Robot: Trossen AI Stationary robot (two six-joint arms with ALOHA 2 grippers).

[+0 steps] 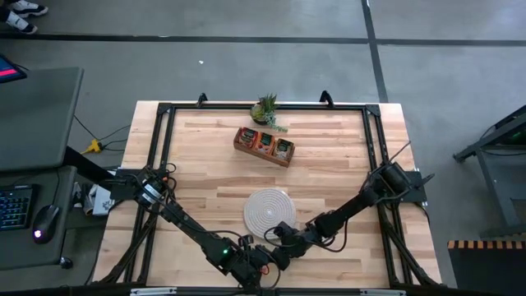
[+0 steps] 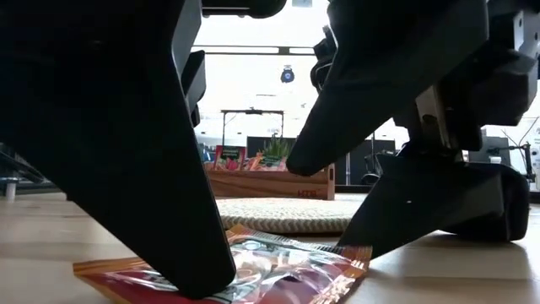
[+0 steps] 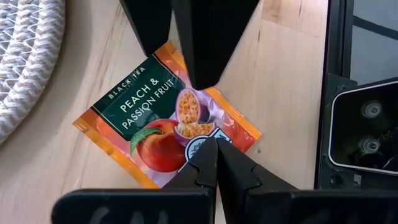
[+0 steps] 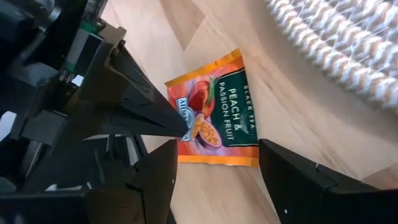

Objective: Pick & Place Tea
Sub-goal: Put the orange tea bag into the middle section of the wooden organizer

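Here, tea sachet (image 3: pixel 166 121) flat under left fingers (image 3: pixel 214 158) pressed together, right fingers (image 4: pixel 283 171) spread.

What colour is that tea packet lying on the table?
Orange sachet with a dark green label and peach picture; clearest in the left wrist view.

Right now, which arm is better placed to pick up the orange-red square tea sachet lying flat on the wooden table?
Right, probably. The right claw is open right over the orange-red square tea sachet, so it could close on it. The left claw is shut, its tip only resting on the sachet.
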